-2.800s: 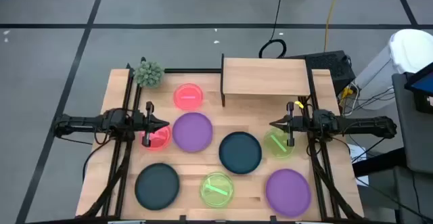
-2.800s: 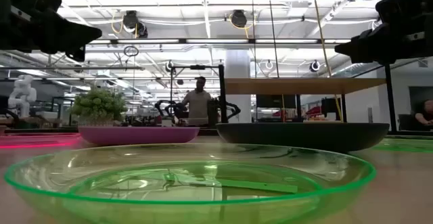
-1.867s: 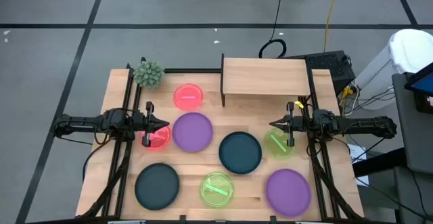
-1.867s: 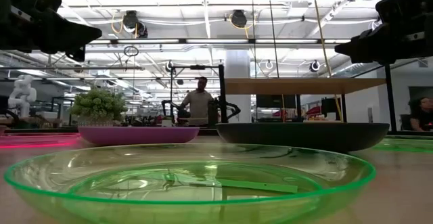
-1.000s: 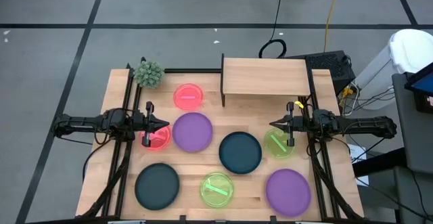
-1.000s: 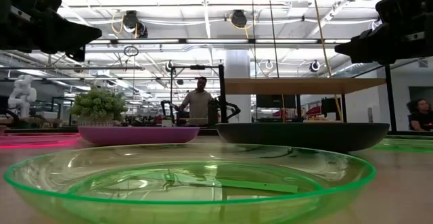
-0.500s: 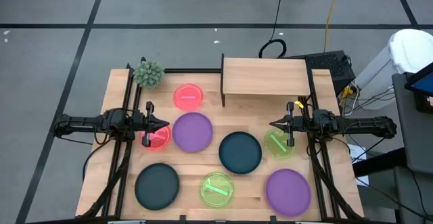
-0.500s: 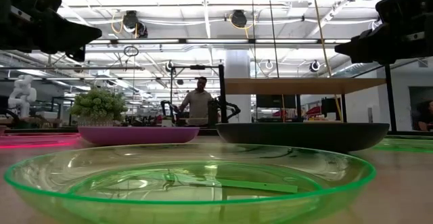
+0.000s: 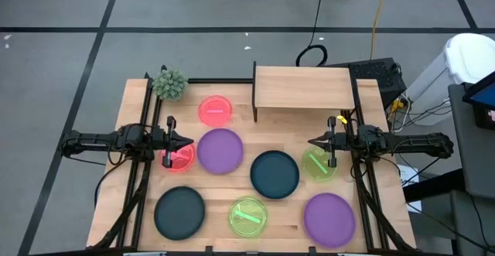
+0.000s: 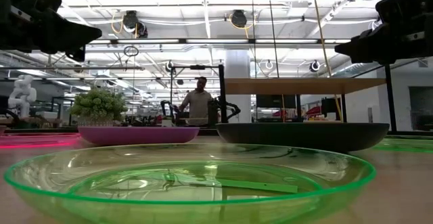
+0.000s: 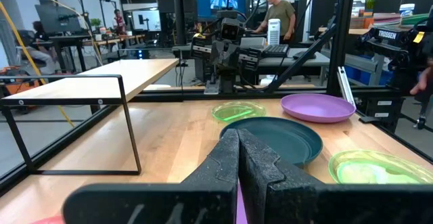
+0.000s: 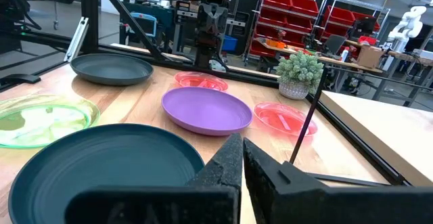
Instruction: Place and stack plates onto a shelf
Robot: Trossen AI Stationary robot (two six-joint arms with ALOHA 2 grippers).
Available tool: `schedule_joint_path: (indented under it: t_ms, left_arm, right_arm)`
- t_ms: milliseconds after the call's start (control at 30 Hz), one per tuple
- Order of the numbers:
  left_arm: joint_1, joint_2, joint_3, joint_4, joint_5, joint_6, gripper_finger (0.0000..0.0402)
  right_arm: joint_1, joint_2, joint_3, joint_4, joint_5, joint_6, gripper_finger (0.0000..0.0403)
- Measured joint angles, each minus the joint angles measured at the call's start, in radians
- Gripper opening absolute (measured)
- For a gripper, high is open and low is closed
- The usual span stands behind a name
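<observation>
Several round plates lie flat on the wooden table: purple (image 9: 220, 149) and teal (image 9: 274, 174) in the middle, pink (image 9: 215, 110) at the far left, teal (image 9: 180, 212), green (image 9: 247, 216) and purple (image 9: 329, 217) along the near edge. The shelf (image 9: 302, 88), a raised light-wood platform, stands at the far edge with nothing on it. My left gripper (image 9: 189, 142) hovers shut and level over a second pink plate (image 9: 182, 159). My right gripper (image 9: 312, 141) hovers shut and level above a green plate (image 9: 318, 165). Both point toward the table's middle.
A small spiky plant (image 9: 170, 83) stands at the far left corner. Dark frame rails (image 9: 138, 186) run along both table sides. A person (image 10: 197, 102) stands at a workbench in the room beyond the far edge. Bare wood (image 9: 298, 128) lies in front of the shelf.
</observation>
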Motion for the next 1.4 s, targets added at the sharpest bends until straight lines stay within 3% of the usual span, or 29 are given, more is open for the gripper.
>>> schedule_joint_path:
  t_ms: [233,467,633,1400]
  left_arm:
    - [0.0,0.0,0.0,0.0,0.0,0.0,0.0001]
    - [0.0,0.0,0.0,0.0,0.0,0.0,0.0001]
    - [0.0,0.0,0.0,0.0,0.0,0.0,0.0001]
    - [0.0,0.0,0.0,0.008,0.0,0.0,0.0001]
  right_arm:
    - [0.0,0.0,0.0,-0.001,-0.001,0.173,0.0]
    - [0.005,0.005,0.009,0.019,-0.075,0.109,0.0]
    - [0.005,0.05,0.075,0.002,-0.023,0.133,0.0]
    - [0.005,0.641,0.694,-0.093,0.003,0.211,0.0]
